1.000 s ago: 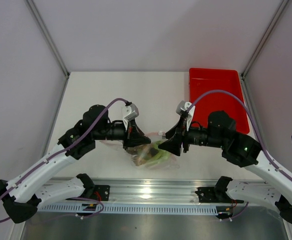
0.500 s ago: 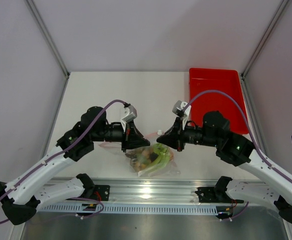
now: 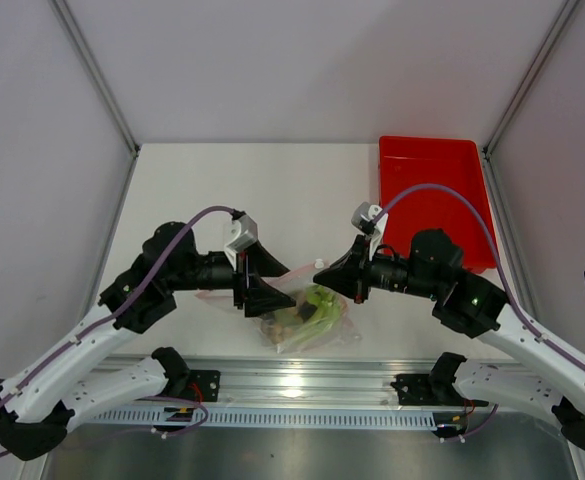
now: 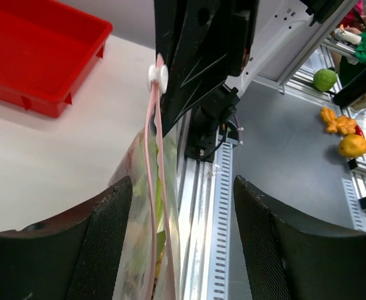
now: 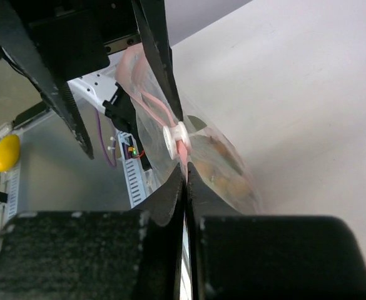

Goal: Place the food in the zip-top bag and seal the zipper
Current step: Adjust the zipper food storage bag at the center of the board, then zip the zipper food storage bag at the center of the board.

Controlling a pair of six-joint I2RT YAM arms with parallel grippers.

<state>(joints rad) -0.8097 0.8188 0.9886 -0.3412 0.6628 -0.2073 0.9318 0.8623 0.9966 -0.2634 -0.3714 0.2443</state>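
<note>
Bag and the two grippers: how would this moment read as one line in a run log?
bag: food inside | right gripper: shut on zipper beside slider | left gripper: open, either side of bag edge

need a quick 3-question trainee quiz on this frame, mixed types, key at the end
1. On the left gripper, how do the jaws stand?
2. True or false: the food is inside the zip-top bag.
3. The right gripper is shut on: A the zipper; B loose food on the table; C nothing.
Key: 1 open; 2 true; 3 A.
</note>
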